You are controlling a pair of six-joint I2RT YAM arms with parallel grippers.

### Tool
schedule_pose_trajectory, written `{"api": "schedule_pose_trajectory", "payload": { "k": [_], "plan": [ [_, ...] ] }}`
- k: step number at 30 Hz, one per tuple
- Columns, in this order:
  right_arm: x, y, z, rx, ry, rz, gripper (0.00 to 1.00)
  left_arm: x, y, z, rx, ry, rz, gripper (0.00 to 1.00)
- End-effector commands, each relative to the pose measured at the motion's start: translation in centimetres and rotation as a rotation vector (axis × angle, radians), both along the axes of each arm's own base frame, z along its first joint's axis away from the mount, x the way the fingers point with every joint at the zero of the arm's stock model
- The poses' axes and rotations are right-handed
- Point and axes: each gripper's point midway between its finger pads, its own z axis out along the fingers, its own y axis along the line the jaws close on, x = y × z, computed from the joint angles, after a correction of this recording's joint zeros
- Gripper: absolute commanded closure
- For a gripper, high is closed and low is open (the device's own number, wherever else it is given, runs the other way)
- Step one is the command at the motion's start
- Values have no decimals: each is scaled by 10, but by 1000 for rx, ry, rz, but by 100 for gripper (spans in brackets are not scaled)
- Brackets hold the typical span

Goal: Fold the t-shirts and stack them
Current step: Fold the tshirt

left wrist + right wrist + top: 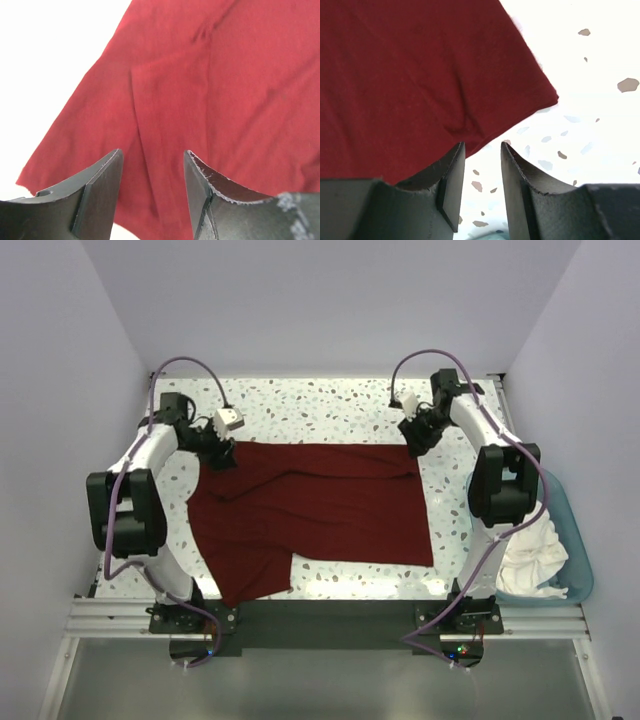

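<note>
The maroon t-shirt (310, 510) lies spread across the speckled table (330, 405), folded over with a flap hanging toward the near left. My left gripper (218, 452) hovers over its far-left corner, jaws open, red cloth (200, 100) below and nothing between the fingers. Over the far-right corner sits my right gripper (416, 438), also open; the shirt's edge (420, 75) lies just beyond its fingertips (454, 160), with bare table showing in the gap. A white t-shirt (532, 548) is crumpled in the tub at the right.
A light blue plastic tub (580, 560) stands at the table's right edge beside the right arm's base. White walls close in the table at the back and sides. A dark rail (330, 618) runs along the near edge.
</note>
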Motion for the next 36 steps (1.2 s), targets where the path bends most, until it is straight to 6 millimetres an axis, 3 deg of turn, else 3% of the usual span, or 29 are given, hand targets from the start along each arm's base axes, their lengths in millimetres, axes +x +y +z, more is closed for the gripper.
{"api": "schedule_pose_trajectory", "payload": {
  "k": [1, 5, 10, 12, 13, 23, 27, 31, 34, 36],
  "plan": [
    [0, 7, -10, 4, 66, -55, 62, 33, -21, 3, -35, -11, 42, 43],
    [-2, 6, -25, -38, 109, -70, 63, 58, -36, -9, -57, 30, 57, 42],
    [-5, 4, -27, -55, 123, -68, 62, 79, -36, -32, -48, 69, 74, 41],
    [-5, 4, -28, -57, 129, -70, 62, 78, -35, -40, -42, 91, 66, 40],
    [-4, 4, -27, -58, 126, -73, 62, 74, -47, -43, -48, 100, 34, 40],
    [-3, 1, -32, -80, 139, -81, 62, 56, -57, -70, -42, 158, -37, 40],
    [-2, 1, -29, -78, 134, -84, 62, 52, -59, -69, -44, 167, -49, 49],
    [-3, 0, -27, -80, 134, -84, 62, 41, -65, -52, -75, 140, -105, 75],
    [-3, 0, -27, -80, 132, -83, 62, 28, -69, -35, -96, 110, -146, 85],
    [-3, 0, -26, -81, 130, -83, 62, 17, -70, -24, -103, 96, -163, 85]
  ]
}}
